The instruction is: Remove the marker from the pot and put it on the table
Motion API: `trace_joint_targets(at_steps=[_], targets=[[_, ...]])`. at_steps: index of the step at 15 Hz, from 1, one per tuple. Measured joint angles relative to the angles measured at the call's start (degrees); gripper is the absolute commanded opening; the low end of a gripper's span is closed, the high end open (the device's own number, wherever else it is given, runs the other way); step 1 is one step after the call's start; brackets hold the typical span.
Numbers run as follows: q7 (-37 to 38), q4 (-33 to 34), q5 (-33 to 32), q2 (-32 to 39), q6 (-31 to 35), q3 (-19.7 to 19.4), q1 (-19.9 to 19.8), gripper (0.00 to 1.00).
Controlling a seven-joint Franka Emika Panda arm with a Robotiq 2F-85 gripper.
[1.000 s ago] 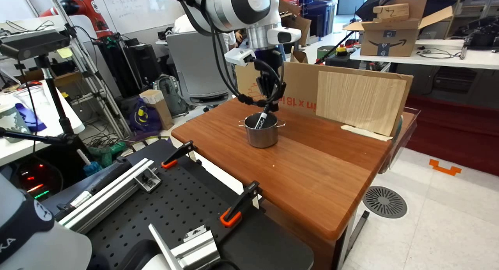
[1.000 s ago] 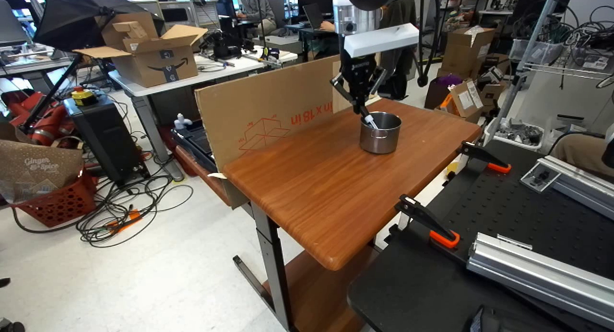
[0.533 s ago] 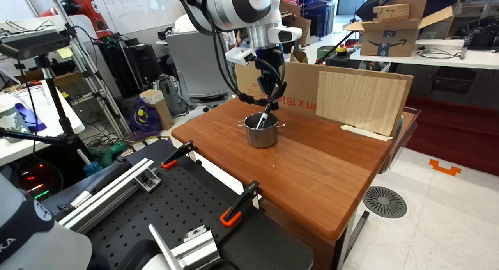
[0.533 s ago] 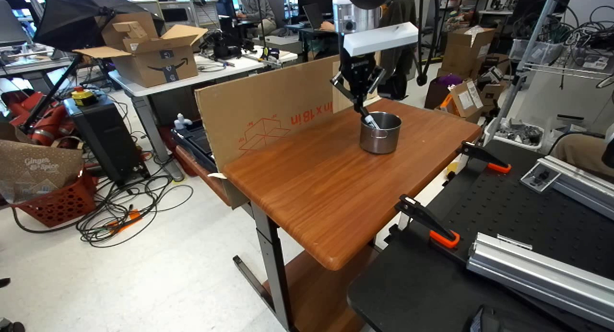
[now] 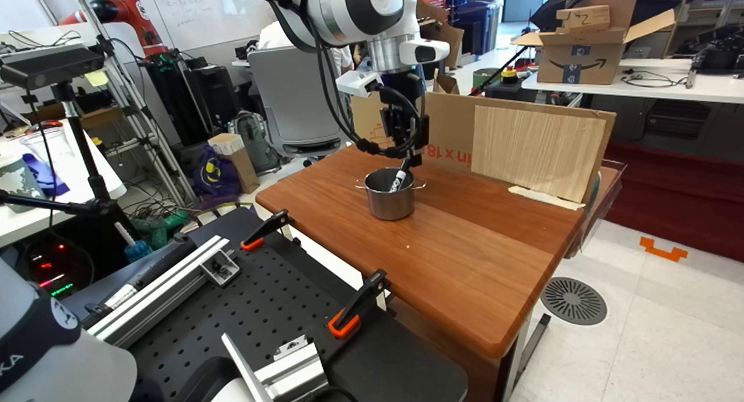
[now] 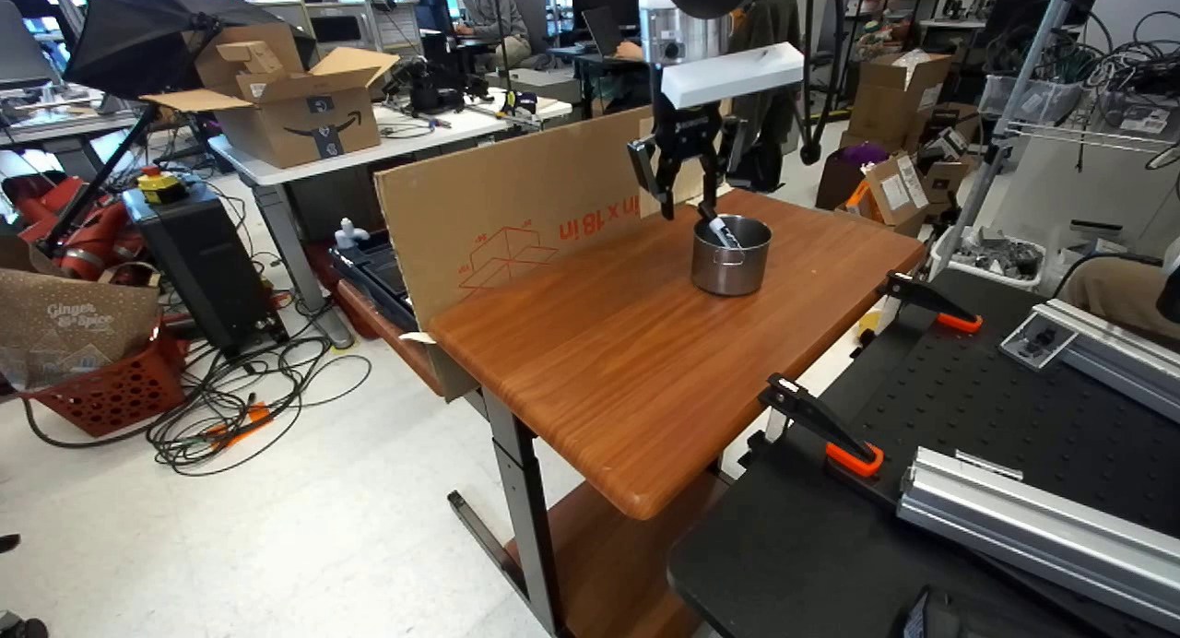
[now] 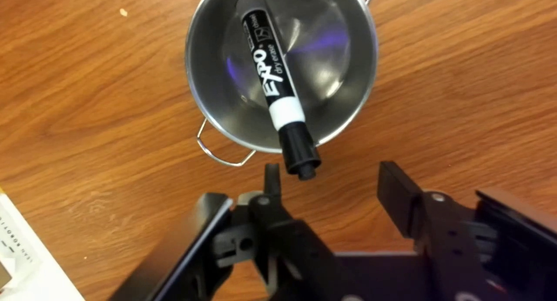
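Currently, the black two-finger gripper (image 7: pixel 330 181) is released: in the wrist view it enters from the bottom of the frame, fingers spread well apart, the large rectangular reddish-brown wooden table (image 7: pixel 457 96) showing between them.

Marker location: the slim black white-banded EXPO marker (image 7: pixel 273 72) stands tilted in the small round shiny steel pot (image 5: pixel 391 206). Its grey end is inside, at the top of the wrist view; its black cap crosses the rim near mid-frame and ends just beside the finger at lower centre. Whether cap and finger touch, I cannot tell.

Pot: upright on the table, thin wire handles on opposite sides; slightly right of centre in both exterior views.

Arm: in both exterior views the white-and-grey robot arm (image 5: pixel 372 13) reaches down from the top of the frame, its gripper hanging close by the pot rim.

Surroundings: an upright red-printed brown cardboard sheet (image 6: pixel 516 205) stands along one edge of the table, and in an exterior view a pale wood-grain board (image 5: pixel 537 152) covers its right part. Two orange-and-black clamps (image 5: pixel 361 300) sit along the edge of the black perforated bench plate (image 5: pixel 273 297), lower left of that frame. Upper right there, an open brown cardboard box (image 5: pixel 581 68) rests on a white desk (image 5: pixel 715 92).
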Motion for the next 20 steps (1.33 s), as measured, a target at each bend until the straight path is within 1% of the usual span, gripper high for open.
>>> trace_joint_targets(at_steps=[1,2,7,10,11,12,13,14,16,20], targets=[[-0.2,0.0,0.0,0.0,0.0,0.0,0.1,0.99],[-0.4,0.0,0.0,0.0,0.0,0.0,0.2,1.0],[-2.6,-0.5,0.0,0.0,0.0,0.1,0.5,1.0],[-5.2,-1.2,-0.1,0.0,0.0,0.4,0.6,1.0],[-6.0,-1.3,-0.2,0.0,0.0,0.5,0.6,0.75],[-6.7,-1.5,-0.4,0.0,0.0,0.5,0.6,0.74],[-7.2,-1.5,-0.7,0.0,0.0,0.5,0.6,0.68],[-7.4,-1.5,-1.1,0.0,0.0,0.5,0.6,0.58],[-7.5,-1.5,-2.1,0.0,0.0,0.5,0.6,0.42],[-7.9,-1.5,-2.8,-0.2,0.0,0.4,0.6,0.14]])
